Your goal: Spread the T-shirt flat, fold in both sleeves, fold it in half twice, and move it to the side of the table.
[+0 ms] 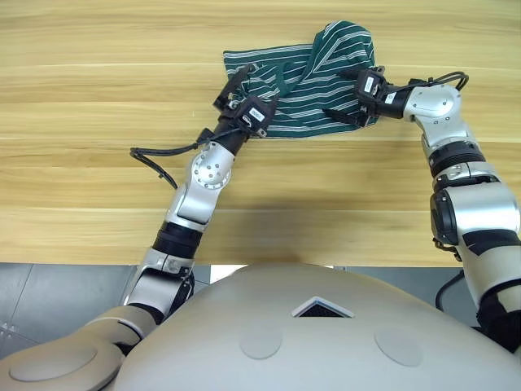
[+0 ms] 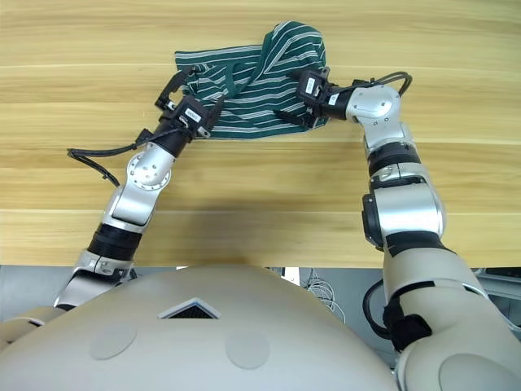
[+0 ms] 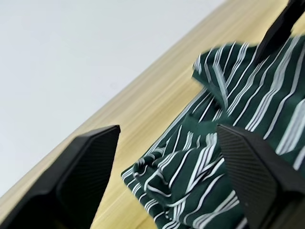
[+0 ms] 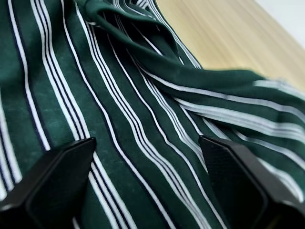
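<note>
The green T-shirt with white stripes lies rumpled at the far middle of the wooden table, its right part bunched up in a hump. My left gripper is at the shirt's near left corner, open, with the fingers spread wide above the creased cloth edge. At the shirt's right side is my right gripper, also open. Its two fingers straddle the striped fabric close below them, gripping nothing.
A black cable loops off my left forearm over the table. Bare wood stretches to both sides of the shirt and across the near half of the table, whose front edge runs close to me.
</note>
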Controlling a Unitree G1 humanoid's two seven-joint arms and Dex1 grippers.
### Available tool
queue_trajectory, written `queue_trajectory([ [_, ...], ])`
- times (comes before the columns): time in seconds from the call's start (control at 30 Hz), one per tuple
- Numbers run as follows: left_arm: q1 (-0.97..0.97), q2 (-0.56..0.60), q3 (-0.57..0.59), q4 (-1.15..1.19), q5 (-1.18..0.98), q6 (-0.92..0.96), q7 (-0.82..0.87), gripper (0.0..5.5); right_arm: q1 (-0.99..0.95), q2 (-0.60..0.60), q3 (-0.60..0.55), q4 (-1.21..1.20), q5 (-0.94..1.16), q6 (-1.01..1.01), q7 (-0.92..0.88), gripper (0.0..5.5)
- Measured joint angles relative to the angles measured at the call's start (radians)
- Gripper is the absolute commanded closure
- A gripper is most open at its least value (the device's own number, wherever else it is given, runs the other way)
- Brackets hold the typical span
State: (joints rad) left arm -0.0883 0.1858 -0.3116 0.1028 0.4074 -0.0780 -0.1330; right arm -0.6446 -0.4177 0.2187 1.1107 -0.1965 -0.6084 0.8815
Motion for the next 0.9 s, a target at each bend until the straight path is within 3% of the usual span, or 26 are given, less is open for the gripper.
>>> queue_trajectory([
  [0.2, -0.148, 0.013, -0.013, 0.241, 0.036, -0.033, 0.028, 1.89, -0.005, 0.009, 0.032, -0.013, -0.009, 0.038, -0.057, 1.45],
  [0.6, -0.102, 0.001, -0.075, 0.104, 0.035, -0.053, -0.014, 1.89, -0.024, 0.009, 0.081, 0.0, -0.012, 0.053, -0.101, 1.45],
  [0.9, -0.19, -0.005, -0.084, 0.299, 0.06, -0.016, -0.009, 1.89, -0.042, 0.013, 0.102, 0.012, -0.021, 0.053, -0.113, 1.45],
])
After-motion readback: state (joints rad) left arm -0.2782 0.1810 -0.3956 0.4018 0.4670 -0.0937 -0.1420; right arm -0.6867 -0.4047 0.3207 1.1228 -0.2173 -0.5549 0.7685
